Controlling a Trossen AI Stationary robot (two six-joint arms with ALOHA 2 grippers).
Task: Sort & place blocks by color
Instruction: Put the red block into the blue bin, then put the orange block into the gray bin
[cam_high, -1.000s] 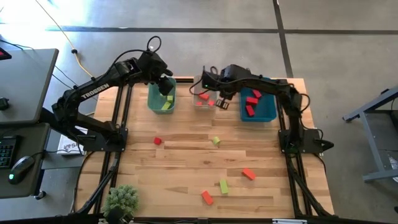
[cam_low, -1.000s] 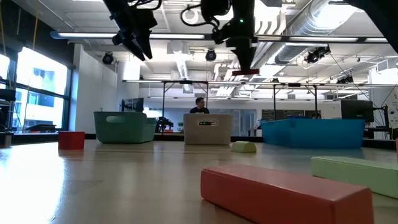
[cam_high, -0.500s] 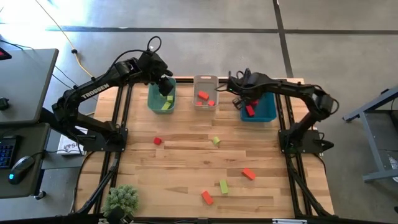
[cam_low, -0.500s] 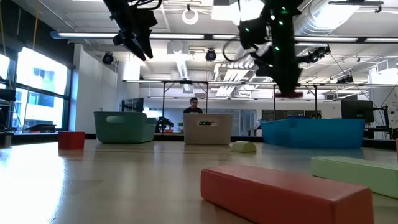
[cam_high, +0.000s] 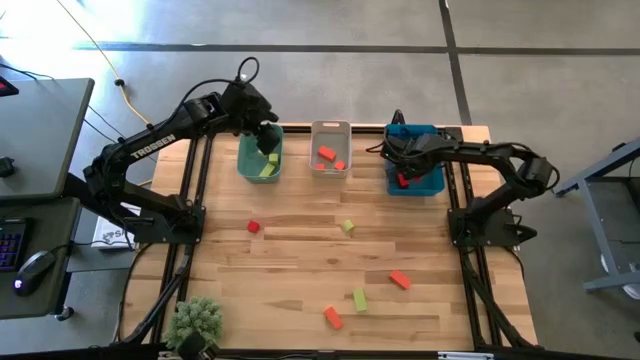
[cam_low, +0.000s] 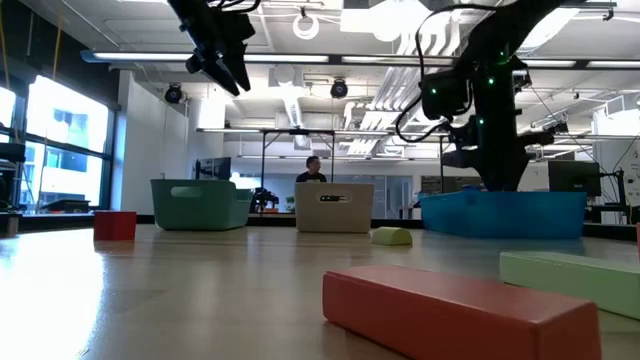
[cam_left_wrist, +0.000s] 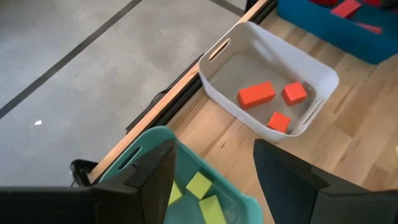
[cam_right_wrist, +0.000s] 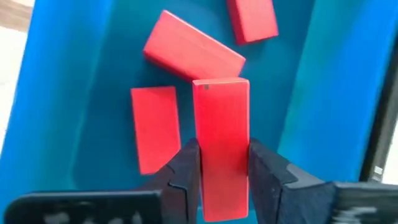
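The right claw (cam_right_wrist: 222, 163) grips a deep red bar (cam_right_wrist: 221, 134) over the blue bin (cam_high: 432, 180) at the worktop's far right, above three red blocks. Released tilted, it could catch the rim and tumble out; the left claw (cam_left_wrist: 211, 171), spread empty, hangs over the green bin (cam_high: 258, 160)

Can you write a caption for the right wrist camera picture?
The right gripper holds a deep red block above the blue bin, where three more red blocks already lie.
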